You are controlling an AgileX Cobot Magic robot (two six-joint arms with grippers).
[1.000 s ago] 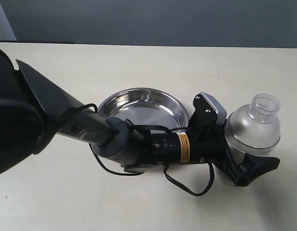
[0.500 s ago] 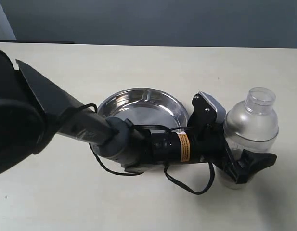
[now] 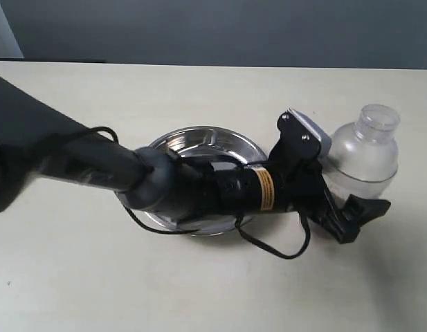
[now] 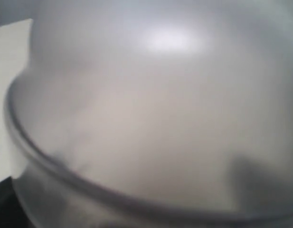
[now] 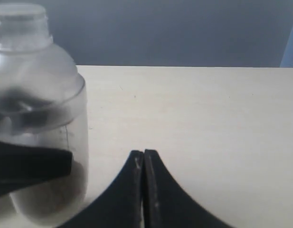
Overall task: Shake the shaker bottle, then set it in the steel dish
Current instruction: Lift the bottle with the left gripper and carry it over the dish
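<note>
The shaker bottle [image 3: 363,155], frosted plastic with a clear cap, is held to the right of the steel dish [image 3: 214,141]. My left gripper [image 3: 343,199] reaches across the dish and is shut on the bottle's lower body; one black finger [image 3: 360,211] shows in front. The bottle [image 4: 160,118] fills the left wrist view as a blur. In the right wrist view the bottle [image 5: 38,95] stands close by with a left finger [image 5: 32,164] across it. My right gripper [image 5: 144,155] is shut on nothing, beside the bottle.
The left arm and its cables [image 3: 272,249] lie over the dish's near half. The beige table [image 3: 199,90] runs back to a dark wall. My right gripper is outside the exterior view.
The bottle has shifted upward in the exterior view, now held by my left gripper. The left arm has risen and lies higher across the dish.
</note>
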